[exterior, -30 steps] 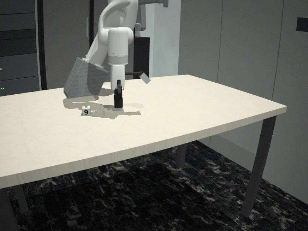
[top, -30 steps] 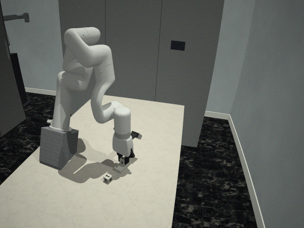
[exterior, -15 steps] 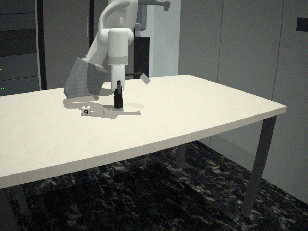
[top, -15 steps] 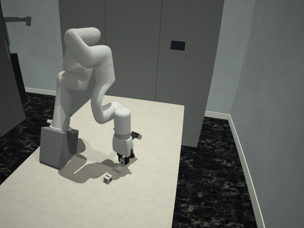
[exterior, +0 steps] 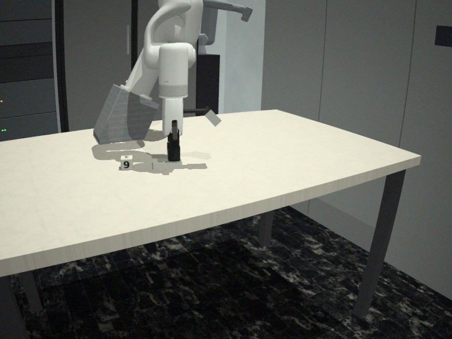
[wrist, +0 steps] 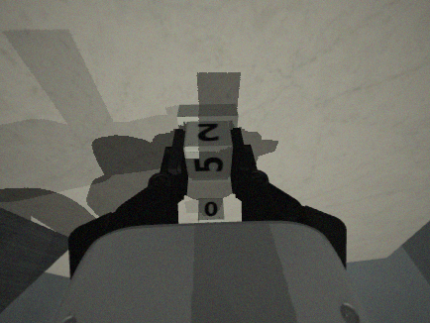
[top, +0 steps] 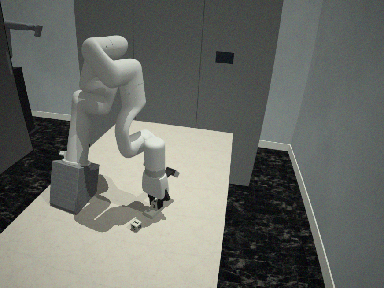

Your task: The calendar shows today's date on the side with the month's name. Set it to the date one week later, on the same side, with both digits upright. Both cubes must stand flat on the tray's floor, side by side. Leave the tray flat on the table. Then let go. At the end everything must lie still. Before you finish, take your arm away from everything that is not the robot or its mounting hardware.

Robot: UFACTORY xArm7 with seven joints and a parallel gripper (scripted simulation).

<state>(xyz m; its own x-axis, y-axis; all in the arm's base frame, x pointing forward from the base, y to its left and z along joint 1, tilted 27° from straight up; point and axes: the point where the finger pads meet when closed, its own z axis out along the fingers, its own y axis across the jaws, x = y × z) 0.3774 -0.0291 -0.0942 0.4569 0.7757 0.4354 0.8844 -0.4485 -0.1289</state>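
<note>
Pale table [top: 186, 251] [exterior: 219, 186] [wrist: 322, 124]; one loose cube [top: 135, 225] [exterior: 126, 162] near one tray [top: 149, 215] [exterior: 159, 165] [wrist: 186, 120]; one numbered cube [top: 154, 204] [wrist: 208, 163] clamped in one claw [top: 156, 204] [exterior: 173, 158] [wrist: 208, 143].
</note>
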